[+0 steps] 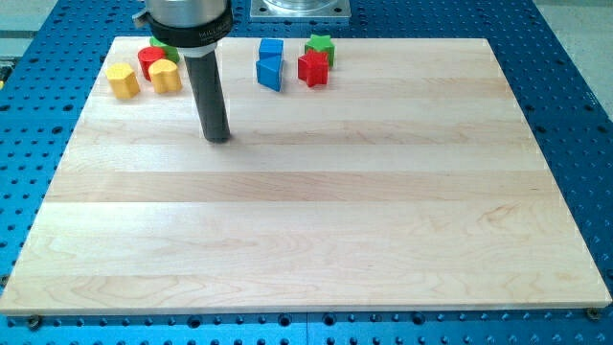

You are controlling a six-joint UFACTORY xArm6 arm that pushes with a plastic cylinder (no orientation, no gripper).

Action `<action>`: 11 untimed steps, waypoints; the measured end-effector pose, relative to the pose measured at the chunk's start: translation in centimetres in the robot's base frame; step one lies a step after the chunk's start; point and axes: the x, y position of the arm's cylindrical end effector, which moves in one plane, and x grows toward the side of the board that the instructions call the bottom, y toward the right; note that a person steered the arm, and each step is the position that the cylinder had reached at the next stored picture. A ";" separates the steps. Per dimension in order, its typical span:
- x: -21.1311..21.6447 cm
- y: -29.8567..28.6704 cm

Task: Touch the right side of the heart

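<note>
Nearest, my tip [218, 137] rests on the pale wooden board [316, 220], holding nothing, below and right of the yellow heart block [165, 76], apart from it. Beyond sit a yellow star block [123, 80], red cylinder [150, 60], blue blocks [270, 72], red star [312, 68], green star [319, 46].

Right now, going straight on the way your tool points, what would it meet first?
My tip points straight down, so only the wooden board, which it seems to touch. No block is under it; the yellow heart sits apart, up and left in the view.
</note>
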 end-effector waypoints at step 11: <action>-16.8 -4.5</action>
